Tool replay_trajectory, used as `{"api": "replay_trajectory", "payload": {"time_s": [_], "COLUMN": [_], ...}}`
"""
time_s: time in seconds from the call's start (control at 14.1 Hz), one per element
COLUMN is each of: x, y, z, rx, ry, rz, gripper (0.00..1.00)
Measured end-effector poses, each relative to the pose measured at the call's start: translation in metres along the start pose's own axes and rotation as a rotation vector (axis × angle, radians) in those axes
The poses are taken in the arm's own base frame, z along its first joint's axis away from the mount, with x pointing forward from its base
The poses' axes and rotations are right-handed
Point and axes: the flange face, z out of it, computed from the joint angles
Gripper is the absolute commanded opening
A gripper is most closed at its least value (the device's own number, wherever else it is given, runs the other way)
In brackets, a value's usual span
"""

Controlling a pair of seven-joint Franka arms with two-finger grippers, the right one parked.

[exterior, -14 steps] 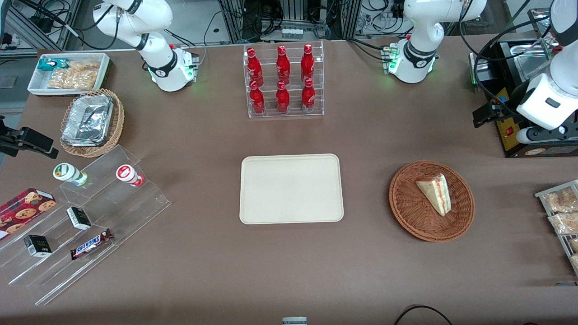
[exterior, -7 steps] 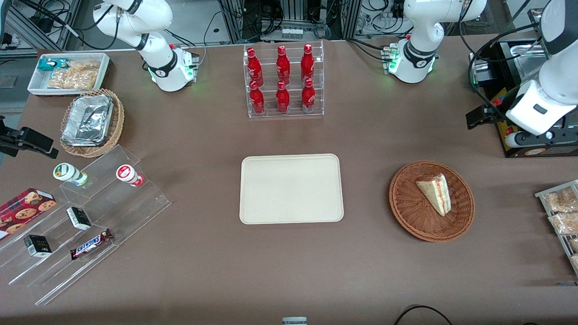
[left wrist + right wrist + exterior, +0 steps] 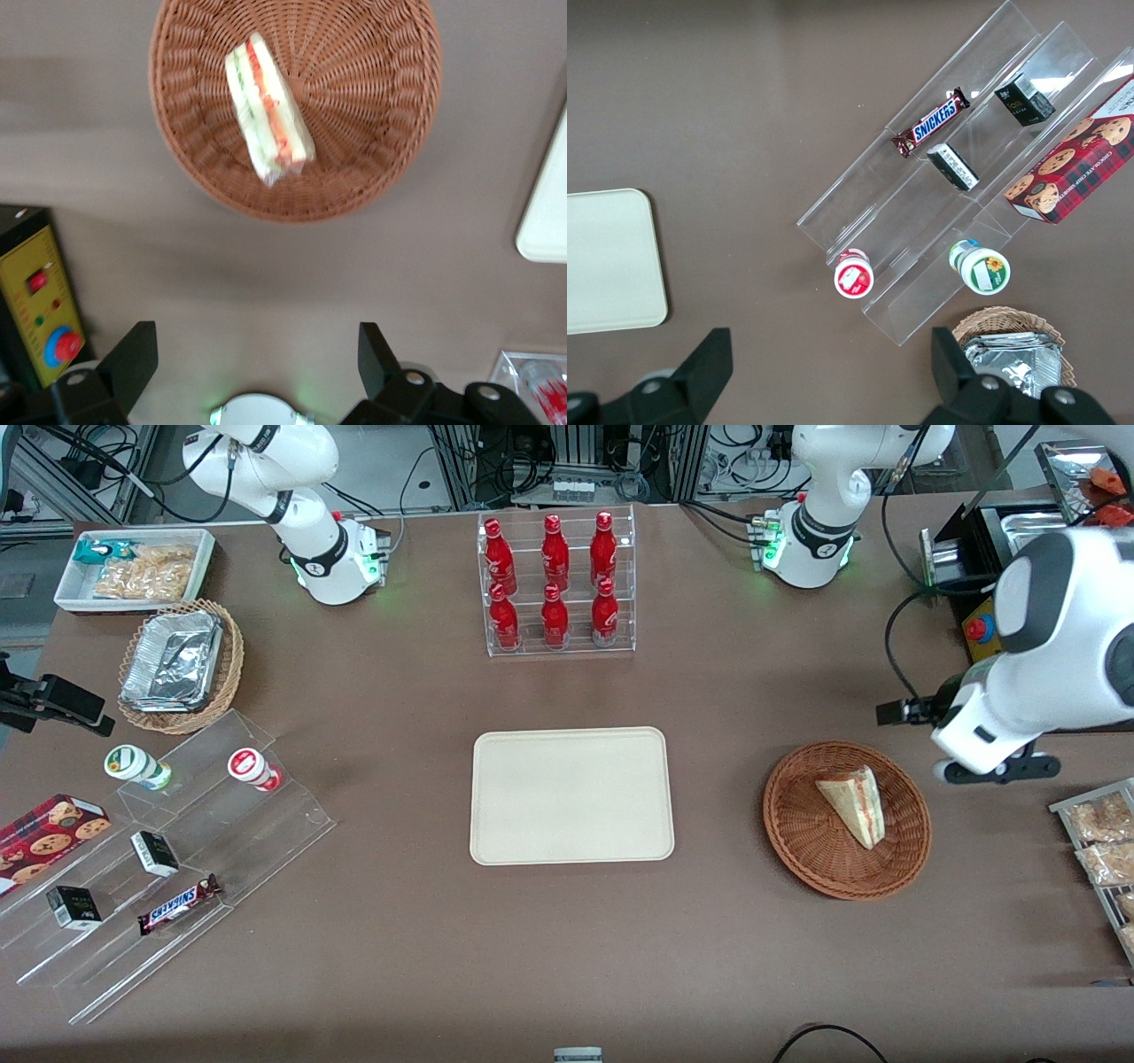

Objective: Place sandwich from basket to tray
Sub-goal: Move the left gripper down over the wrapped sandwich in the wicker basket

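Observation:
The sandwich (image 3: 852,806), a white wedge with red and green filling, lies in the reddish-brown wicker basket (image 3: 797,841). The left wrist view shows the same sandwich (image 3: 266,111) slanted across the basket (image 3: 372,150). My left gripper (image 3: 999,767) hangs over bare table beside the basket, slightly farther from the front camera and toward the working arm's end. In the wrist view the gripper (image 3: 255,354) is open with only tabletop between its fingers. The beige tray (image 3: 571,795) sits mid-table with nothing on it; its corner (image 3: 545,212) shows in the wrist view.
A black box with a yellow button panel (image 3: 40,301) stands close to the gripper. Bagged snacks (image 3: 1099,841) lie at the table edge near the basket. A clear rack of red bottles (image 3: 556,584) stands farther from the front camera than the tray.
The left arm has swung down from over the black box toward the basket, coming nearer to the front camera. The sandwich, basket and tray have not moved.

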Motion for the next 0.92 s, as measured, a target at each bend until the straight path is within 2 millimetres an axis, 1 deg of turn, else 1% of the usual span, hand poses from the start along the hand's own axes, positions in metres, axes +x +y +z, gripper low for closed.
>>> {"api": "replay_trajectory", "payload": {"time_s": [0.14, 0.21, 0.57, 0.71, 0.92], "x": [0.012, 0.015, 0.023, 0.023, 0.022], "y": [0.000, 0.000, 0.002, 0.002, 0.001], "z": [0.035, 0.049, 0.096, 0.113, 0.122], "rx": [-0.006, -0.008, -0.024, -0.029, -0.038], "ry": [0.028, 0.043, 0.143, 0.167, 0.170], "rz": [-0.002, -0.002, -0.001, -0.006, -0.073], "gripper": [1.00, 1.00, 1.00, 1.00, 1.00]}}
